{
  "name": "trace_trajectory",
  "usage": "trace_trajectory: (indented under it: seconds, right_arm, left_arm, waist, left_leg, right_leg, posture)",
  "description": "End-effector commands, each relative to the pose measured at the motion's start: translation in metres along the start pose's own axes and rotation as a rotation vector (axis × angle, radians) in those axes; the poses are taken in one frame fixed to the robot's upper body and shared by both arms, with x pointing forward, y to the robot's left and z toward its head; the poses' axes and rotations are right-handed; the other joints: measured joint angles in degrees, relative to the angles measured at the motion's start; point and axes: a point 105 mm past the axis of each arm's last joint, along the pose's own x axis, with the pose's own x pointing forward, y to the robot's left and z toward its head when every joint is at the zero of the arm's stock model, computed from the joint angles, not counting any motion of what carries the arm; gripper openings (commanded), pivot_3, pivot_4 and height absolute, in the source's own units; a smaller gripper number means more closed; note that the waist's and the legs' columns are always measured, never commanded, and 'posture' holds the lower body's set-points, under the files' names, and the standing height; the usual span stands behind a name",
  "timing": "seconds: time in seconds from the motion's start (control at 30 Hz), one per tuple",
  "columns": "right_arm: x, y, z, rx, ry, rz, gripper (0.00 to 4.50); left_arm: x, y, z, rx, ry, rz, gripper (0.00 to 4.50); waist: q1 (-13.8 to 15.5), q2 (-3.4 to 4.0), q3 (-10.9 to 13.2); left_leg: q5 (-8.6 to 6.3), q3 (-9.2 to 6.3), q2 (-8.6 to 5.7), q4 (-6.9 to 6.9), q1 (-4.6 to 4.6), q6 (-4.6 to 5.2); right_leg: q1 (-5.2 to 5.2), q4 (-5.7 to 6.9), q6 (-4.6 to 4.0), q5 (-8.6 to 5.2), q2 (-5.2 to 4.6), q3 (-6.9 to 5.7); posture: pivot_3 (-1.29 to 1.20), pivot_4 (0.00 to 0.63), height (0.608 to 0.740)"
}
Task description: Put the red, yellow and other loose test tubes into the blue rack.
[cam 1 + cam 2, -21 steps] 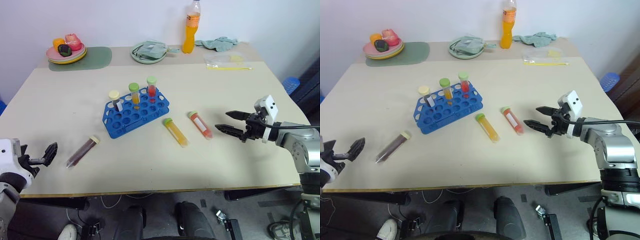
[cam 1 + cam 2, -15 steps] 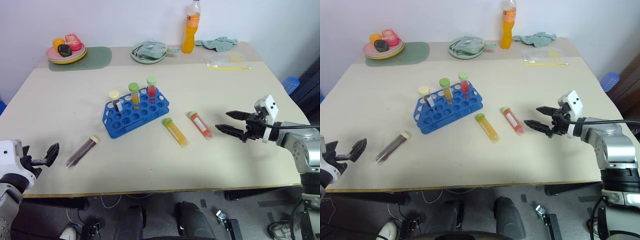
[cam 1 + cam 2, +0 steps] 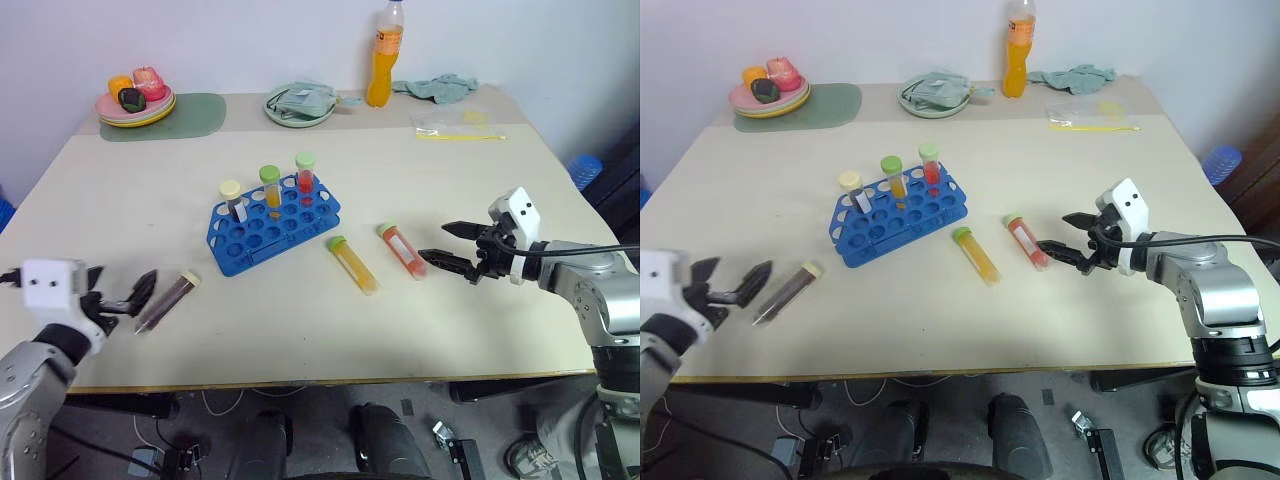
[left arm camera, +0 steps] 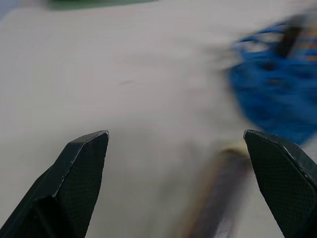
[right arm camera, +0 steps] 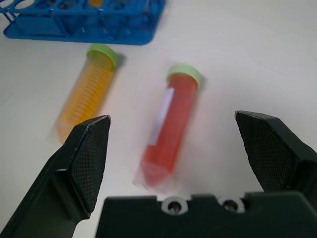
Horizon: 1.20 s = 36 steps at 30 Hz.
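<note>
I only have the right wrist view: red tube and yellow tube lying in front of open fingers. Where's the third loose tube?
Observer: The dark maroon tube lies on the table's left side, just in front of the left gripper, which is open.
Operator: How full is the rack?
Observer: The blue rack holds three upright tubes in its back row; its other holes look empty.
Operator: Right gripper touching red yet?
Observer: No. The right gripper is open, its lower fingertip right beside the red tube's pointed end; contact can't be told.
</note>
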Motion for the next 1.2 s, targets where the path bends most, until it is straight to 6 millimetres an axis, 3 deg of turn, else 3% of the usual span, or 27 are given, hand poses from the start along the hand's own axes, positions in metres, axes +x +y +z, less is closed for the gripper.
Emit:
trace_trajectory:
  seconds: [0.03, 0.17, 0.23, 0.4, 0.57, 0.83, 1.1, 1.2]
  right_arm:
    - [-0.006, 0.016, 0.020, -0.044, -0.019, 0.032, 4.45]
    - [0.004, 0.031, 0.026, -0.029, 0.082, 0.023, 4.45]
    - [0.013, 0.031, 0.026, 0.042, 0.187, -0.012, 4.45]
    - [0.036, 0.019, 0.054, 0.144, 0.294, -0.113, 4.45]
    - [0.055, 0.009, 0.054, 0.266, 0.427, -0.178, 4.45]
    - [0.070, 0.003, 0.041, 0.298, 0.595, -0.200, 4.45]
    - [0.080, 0.002, 0.036, 0.263, 0.656, -0.166, 4.45]
    - [0.085, 0.002, 0.032, 0.256, 0.666, -0.149, 3.60]
  left_arm:
    - [0.010, -0.042, 0.017, 0.078, -0.051, -0.234, 4.50]
    - [0.021, -0.078, 0.013, 0.120, -0.039, -0.416, 4.50]
    - [0.024, -0.094, 0.011, 0.129, -0.039, -0.492, 4.50]
    - [0.032, -0.122, 0.004, 0.134, -0.031, -0.608, 4.50]
    - [0.033, -0.131, 0.001, 0.128, -0.041, -0.631, 4.50]
    - [0.027, -0.139, -0.006, 0.094, -0.049, -0.629, 4.50]
    - [0.018, -0.154, -0.006, 0.067, -0.060, -0.689, 4.50]
    - [0.015, -0.159, -0.006, 0.068, -0.056, -0.698, 4.50]
  waist:
    - [-0.03, 0.00, 0.00]
    - [-0.52, 0.01, 0.00]
    - [-0.74, 0.05, 0.01]
    - [-0.49, 0.05, 0.01]
    - [0.04, 0.03, 0.00]
    - [-0.62, 0.06, 0.01]
    - [-0.50, 0.06, 0.01]
    - [-0.52, 0.07, 0.02]
  left_leg:
    - [0.00, 0.00, -0.01, 0.00, -0.01, 0.00]
    - [0.00, 0.00, 0.01, -0.01, 0.01, 0.00]
    - [0.00, 0.04, 0.02, -0.01, 0.04, 0.01]
    - [0.00, 0.02, 0.03, -0.02, 0.01, 0.01]
    - [-0.01, 0.00, 0.01, -0.04, -0.07, 0.04]
    - [-0.06, 0.06, -0.03, -0.05, -0.28, 0.13]
    - [-0.06, 0.05, -0.01, -0.03, -0.32, 0.13]
    - [-0.06, 0.05, -0.02, -0.02, -0.33, 0.13]
  right_leg:
    - [0.00, -0.01, 0.00, 0.00, 0.00, 0.00]
    - [-0.01, 0.00, 0.00, 0.00, 0.03, 0.01]
    - [-0.04, 0.03, -0.01, 0.00, 0.04, 0.04]
    - [-0.08, 0.05, -0.03, 0.02, 0.06, 0.04]
    - [-0.10, 0.02, -0.03, 0.02, 0.01, 0.01]
    - [-0.36, 0.03, 0.01, 0.04, -0.06, 0.01]
    - [-0.40, 0.07, 0.01, 0.04, -0.01, 0.01]
    - [-0.40, 0.07, 0.01, 0.04, -0.01, 0.01]
  posture:
    - [0.00, 0.150, 0.740]
    - [0.00, 0.150, 0.740]
    - [0.00, 0.150, 0.740]
    - [0.00, 0.150, 0.740]
    - [0.00, 0.150, 0.740]
    - [0.00, 0.150, 0.740]
    - [0.00, 0.150, 0.740]
    - [0.00, 0.150, 0.740]
